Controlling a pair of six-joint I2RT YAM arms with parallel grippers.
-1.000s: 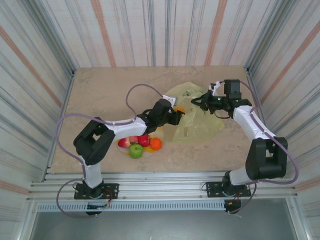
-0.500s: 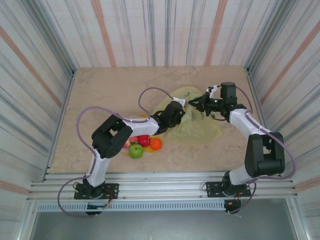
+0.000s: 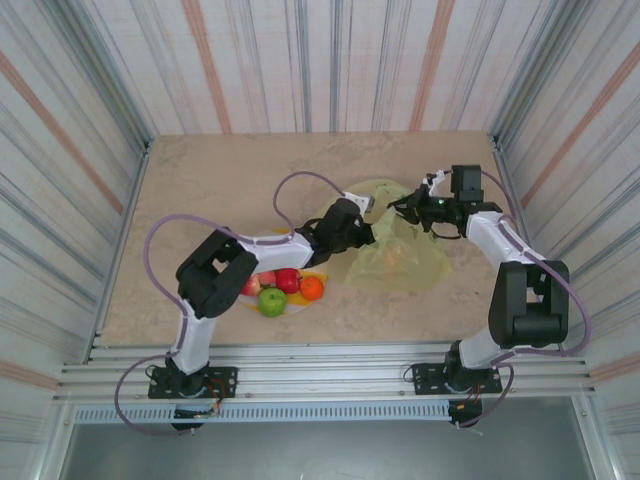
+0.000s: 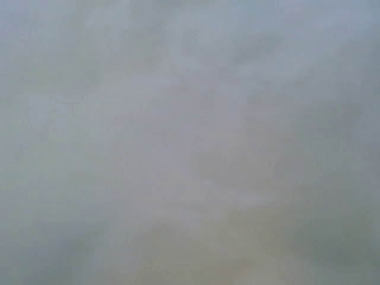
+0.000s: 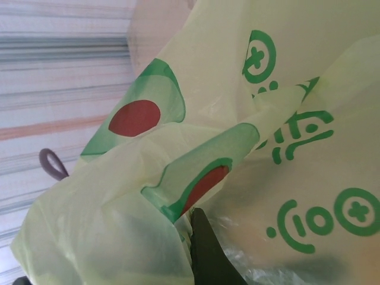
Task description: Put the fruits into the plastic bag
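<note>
We find the right jaws clenched on the upper edge of the bag (image 3: 402, 262), which lies on the counter (image 3: 200, 190). The left jaws sit at its mouth (state: we cannot tell). The fruits (image 3: 282, 288) cluster left of the bag, apart from it.

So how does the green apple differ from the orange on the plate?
The green apple is green and looks slightly larger; the orange is orange and smaller. The green apple sits at the near edge, the orange further right. Both are round, on the plate, not yet in the bag.
</note>
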